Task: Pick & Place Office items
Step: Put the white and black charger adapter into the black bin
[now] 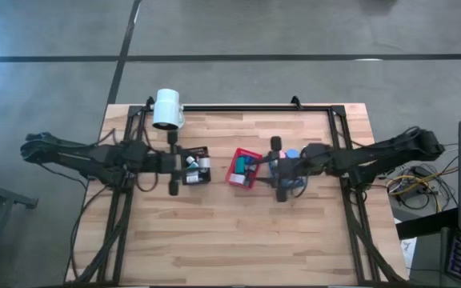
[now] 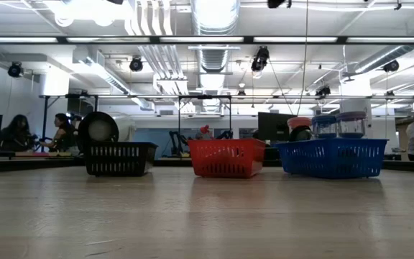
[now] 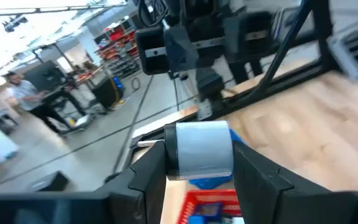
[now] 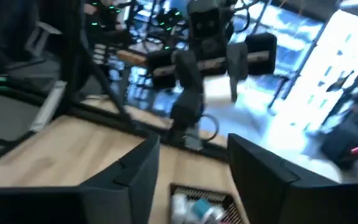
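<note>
Left gripper [image 3: 199, 163] sits over the black tray [image 1: 196, 166] at the table's middle left, and we see it clamped on a pale grey-white block [image 3: 199, 149], one of the office items, with both dark fingers [image 3: 146, 177] pressed to its sides. The block's underside is hidden, and we cannot tell whether it is a block or a short roll. Right gripper [image 4: 191, 171] hovers at the blue tray [image 1: 293, 172], its fingers [image 4: 261, 177] spread with nothing between them. That arm covers most of the blue tray from above, so we cannot make out what is inside it. From table height we see clear containers [image 2: 340, 124] and a pinkish cap [image 2: 299, 123] poking above the tray's rim. The red tray [image 1: 244, 166] stands between the other two, with teal and blue bits inside that are too small to name. More small pieces [image 4: 194, 206] lie in the black tray, white and teal and blurred, partly cut off by the frame edge. A big white mug lies on its side near the table's far edge, behind the black tray. Neither gripper appears in the low view. People [image 2: 13, 133] sit in the room beyond.
</note>
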{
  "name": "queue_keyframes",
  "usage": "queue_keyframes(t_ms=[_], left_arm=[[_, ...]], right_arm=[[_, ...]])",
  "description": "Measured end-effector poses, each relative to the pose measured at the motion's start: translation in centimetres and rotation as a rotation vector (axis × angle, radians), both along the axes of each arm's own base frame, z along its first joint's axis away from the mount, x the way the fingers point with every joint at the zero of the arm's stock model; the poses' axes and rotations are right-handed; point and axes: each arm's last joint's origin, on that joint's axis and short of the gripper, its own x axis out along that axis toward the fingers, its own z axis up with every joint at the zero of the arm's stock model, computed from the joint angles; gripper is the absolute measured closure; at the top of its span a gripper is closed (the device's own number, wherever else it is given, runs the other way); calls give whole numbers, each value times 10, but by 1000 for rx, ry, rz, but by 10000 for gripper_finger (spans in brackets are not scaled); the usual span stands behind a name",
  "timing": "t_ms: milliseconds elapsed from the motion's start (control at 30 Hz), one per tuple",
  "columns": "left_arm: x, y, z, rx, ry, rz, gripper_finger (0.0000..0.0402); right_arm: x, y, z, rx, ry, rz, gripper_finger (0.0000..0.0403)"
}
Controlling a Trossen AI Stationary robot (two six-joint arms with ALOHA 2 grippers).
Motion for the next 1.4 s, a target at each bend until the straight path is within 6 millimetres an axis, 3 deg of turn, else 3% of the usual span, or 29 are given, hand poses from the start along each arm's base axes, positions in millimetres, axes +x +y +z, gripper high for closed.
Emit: queue_keyframes(t_ms=[233,467,700,833,933,1233,1400], left_arm=[[-42,5,-10,-137,-51,-16,251],[-74,10,-50,-236,-211,-15,251],[-89,14,-96,-273,-301,40,251],[-94,15,-111,-273,-309,45,251],[-96,16,-112,-262,-329,45,251],[-98,21,-118,-263,-312,138,251],[-93,25,-89,-331,-244,199,251]], right_arm=[[-48,-4,2,135,40,102,316],[-93,-8,-21,184,-94,183,388],[-116,-14,-74,195,-163,112,394],[-126,-15,-99,211,-192,110,394],[-132,-18,-112,206,-199,83,394],[-139,-25,-118,254,-196,47,394],[-138,-25,-117,251,-200,43,394]])
